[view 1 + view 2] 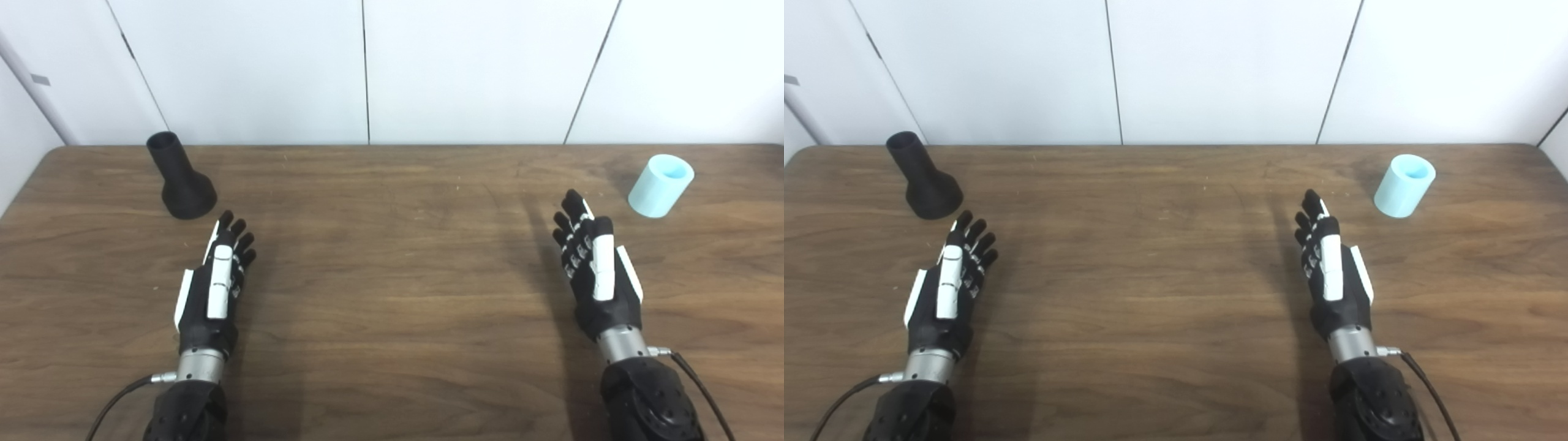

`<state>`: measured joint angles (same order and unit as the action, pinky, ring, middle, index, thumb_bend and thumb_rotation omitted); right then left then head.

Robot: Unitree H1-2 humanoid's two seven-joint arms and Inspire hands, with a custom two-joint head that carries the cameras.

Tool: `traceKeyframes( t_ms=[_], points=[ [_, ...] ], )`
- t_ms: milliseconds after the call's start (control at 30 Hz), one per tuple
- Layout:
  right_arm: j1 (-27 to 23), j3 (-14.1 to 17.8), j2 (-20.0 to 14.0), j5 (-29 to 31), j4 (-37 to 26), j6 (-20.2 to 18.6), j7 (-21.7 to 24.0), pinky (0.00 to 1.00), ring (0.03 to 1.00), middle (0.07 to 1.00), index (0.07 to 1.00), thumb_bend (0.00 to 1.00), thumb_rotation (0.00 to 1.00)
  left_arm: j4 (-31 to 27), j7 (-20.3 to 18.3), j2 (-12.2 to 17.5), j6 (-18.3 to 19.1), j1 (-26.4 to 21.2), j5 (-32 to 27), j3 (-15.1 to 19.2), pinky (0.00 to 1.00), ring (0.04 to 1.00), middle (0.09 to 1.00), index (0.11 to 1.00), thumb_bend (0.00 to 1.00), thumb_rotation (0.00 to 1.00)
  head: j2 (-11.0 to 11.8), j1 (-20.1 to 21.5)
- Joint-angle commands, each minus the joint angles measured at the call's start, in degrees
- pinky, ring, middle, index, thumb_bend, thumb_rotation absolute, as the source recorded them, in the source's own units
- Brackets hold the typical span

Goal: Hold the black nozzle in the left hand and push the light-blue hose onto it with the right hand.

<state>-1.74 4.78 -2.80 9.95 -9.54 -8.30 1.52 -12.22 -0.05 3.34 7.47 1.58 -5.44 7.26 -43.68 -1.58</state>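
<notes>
the black nozzle (181,179) stands on its wide base at the far left of the wooden table (392,294), just beyond the left hand (215,282). the light-blue hose (661,185) piece sits far right, near the right hand (597,269). both hands are empty, fingers straight and apart

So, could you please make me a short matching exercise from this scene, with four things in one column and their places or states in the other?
Column one:
1. nozzle
2. hose
3. left hand
4. table

Column two:
A. light blue, far right on the table
B. open, holding nothing, just short of the black piece
C. brown wood grain, bearing everything
D. black, standing on its wide end at far left

Pairs: 1-D, 2-A, 3-B, 4-C
</notes>
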Motion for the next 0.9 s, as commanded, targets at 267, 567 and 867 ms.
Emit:
traceKeyframes(
  t_ms=[267,567,867],
  points=[
    [-1.12,-0.01,0.98,-0.50,-2.69,2.40,-0.42,1.00,1.000,1.000,0.985,0.56,1.00,-1.91,-0.27,0.97,-1.03,-0.55,0.79,-0.21,0.93,0.946,0.955,0.957,0.45,0.95,0.78,0.54],
    [-0.42,0.11,0.75,-0.13,-2.68,3.20,0.05,1.00,1.000,1.000,0.985,0.56,1.00,-2.10,-0.39,0.74,-1.86,0.13,1.14,-0.81,0.93,0.944,0.954,0.955,0.44,0.94,3.24,-0.96],
    [0.98,0.86,-0.22,1.29,-0.20,6.15,1.45,1.00,1.000,1.000,0.981,0.56,1.00,-0.10,-0.35,-0.07,-5.19,1.45,1.88,-2.18,0.93,0.945,0.954,0.956,0.46,0.94,8.31,-6.83]
  ],
)
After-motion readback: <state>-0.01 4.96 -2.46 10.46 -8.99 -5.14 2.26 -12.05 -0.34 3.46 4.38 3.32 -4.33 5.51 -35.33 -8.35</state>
